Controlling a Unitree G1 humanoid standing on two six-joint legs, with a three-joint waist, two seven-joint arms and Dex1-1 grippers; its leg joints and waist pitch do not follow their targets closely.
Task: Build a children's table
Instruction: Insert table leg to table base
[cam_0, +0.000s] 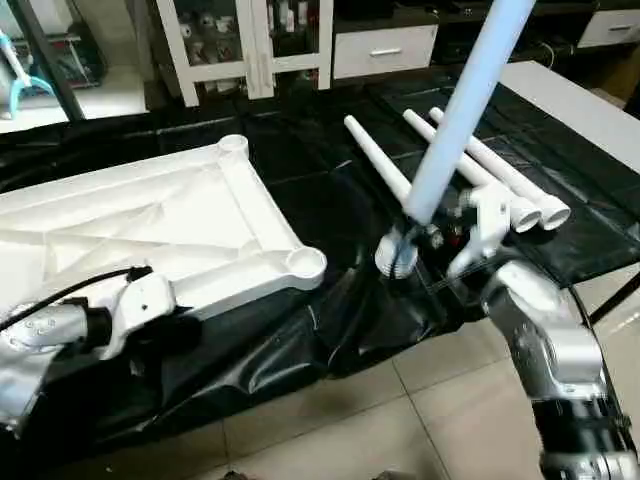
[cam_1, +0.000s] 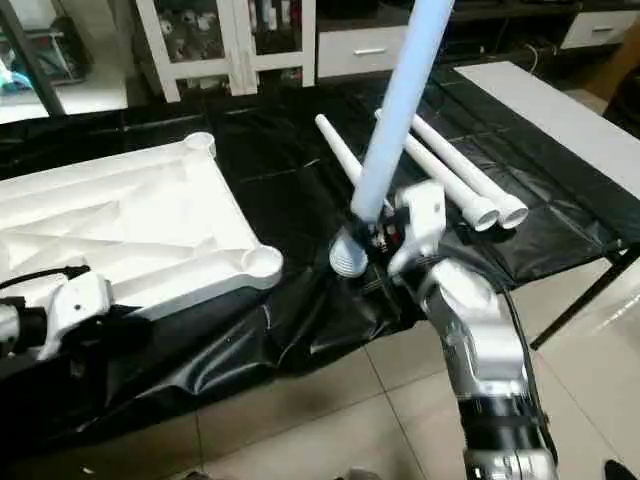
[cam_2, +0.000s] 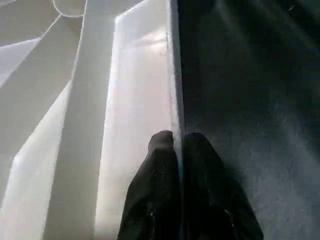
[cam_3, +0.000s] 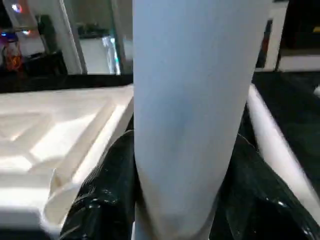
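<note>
At the back of the room stands a white cabinet (cam_0: 250, 45) with glass doors, and small things sit on its shelves, too small to name. Beside it is a white drawer unit (cam_0: 385, 48). The floor (cam_0: 400, 420) in front has pale tiles.

The surface (cam_0: 330, 200) is covered with a black plastic sheet, shiny and wrinkled, which hangs over the near edge. On its left part lies the table top (cam_0: 150, 225), white, upside down, with diagonal ribs and round sockets at the corners; I can count two sockets. On the right part lie three legs (cam_0: 470, 165), white tapered tubes, side by side and close together.

A fourth leg, the held leg (cam_0: 460, 110), stands tilted above the near edge of the surface, its thick end low. The right claw (cam_0: 425, 238) pinches it near this lower end, one black finger on each side.

The left claw (cam_2: 177, 150) is pressed together on the near rim of the table top, the thin edge between its two fingers.
</note>
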